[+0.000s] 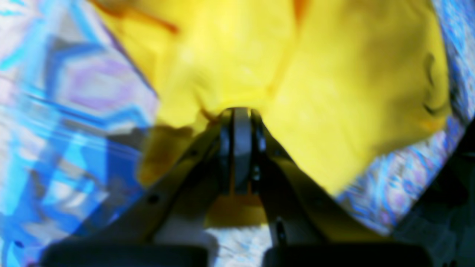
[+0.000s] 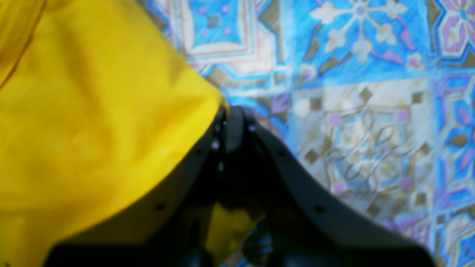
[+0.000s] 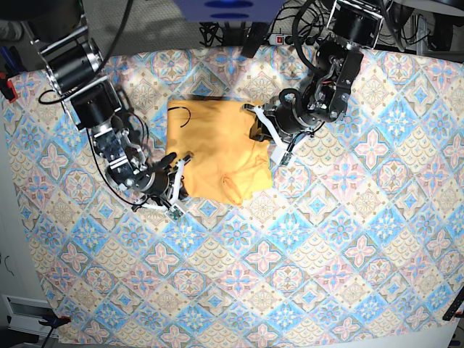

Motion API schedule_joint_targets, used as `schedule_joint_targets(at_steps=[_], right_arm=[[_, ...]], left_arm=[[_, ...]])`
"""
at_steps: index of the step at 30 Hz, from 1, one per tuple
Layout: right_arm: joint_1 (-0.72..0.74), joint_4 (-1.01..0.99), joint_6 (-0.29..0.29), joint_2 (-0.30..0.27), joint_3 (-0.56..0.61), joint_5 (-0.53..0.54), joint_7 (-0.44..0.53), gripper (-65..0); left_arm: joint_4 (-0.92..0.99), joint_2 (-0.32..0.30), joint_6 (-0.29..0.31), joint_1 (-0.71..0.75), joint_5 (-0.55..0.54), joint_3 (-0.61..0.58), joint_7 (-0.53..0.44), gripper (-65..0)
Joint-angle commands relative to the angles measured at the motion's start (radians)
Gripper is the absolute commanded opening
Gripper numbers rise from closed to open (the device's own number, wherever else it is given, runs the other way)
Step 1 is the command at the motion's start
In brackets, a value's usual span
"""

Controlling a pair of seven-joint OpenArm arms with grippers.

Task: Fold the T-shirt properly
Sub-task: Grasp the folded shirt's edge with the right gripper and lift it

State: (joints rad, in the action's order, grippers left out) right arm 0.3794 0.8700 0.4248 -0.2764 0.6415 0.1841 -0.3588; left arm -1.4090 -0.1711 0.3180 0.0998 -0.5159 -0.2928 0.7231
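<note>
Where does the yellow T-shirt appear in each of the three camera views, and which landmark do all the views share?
Left wrist view: the T-shirt fills the upper centre and right, above the shut jaws.
Right wrist view: it covers the left side, its edge at the shut jaws.
Base view: it lies upper centre, between both arms.
Shared landmark: the blue-and-pink tile-patterned cloth beneath it, at the left in the left wrist view and at the right in the right wrist view.

The T-shirt [image 3: 217, 148] in front of me is plain yellow-orange, lying partly folded into a rough, rumpled block on the upper middle of the tabletop [image 3: 290, 261], its dark-trimmed neck apparently at the far left corner.
</note>
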Motion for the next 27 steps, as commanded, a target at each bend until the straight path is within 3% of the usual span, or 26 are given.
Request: schedule_joint_targets(at_steps=[1,9,15,20,27], right_arm=[[0.002,0.025,0.012,-0.027,-0.004,-0.011,-0.029,-65.0],[-0.092,0.182,0.012,-0.134,-0.007,-0.007,-0.082,-65.0],[-0.185,0.292,0.012,-0.180,-0.009,-0.005,-0.124,-65.0],[-0.267,0.427,0.012,-0.222,-0.009,-0.005,-0.154,-65.0],[-0.360,0.529,0.012,-0.226,-0.075,-0.005,-0.197,-65.0]], left_arm=[[-0.003,0.000,0.005,-0.022,-0.008,0.000,-0.033,-64.7],[0.116,0.008,0.005,-0.134,0.067,0.000,-0.044,-64.7],[0.222,0.028,0.007,-0.251,0.089,-0.019,-0.047,-64.7],[0.248,0.023,0.007,-0.292,0.089,-0.124,-0.141,-64.7],[0.242,0.040,0.005,-0.321,0.087,-0.141,-0.145,-64.7]])
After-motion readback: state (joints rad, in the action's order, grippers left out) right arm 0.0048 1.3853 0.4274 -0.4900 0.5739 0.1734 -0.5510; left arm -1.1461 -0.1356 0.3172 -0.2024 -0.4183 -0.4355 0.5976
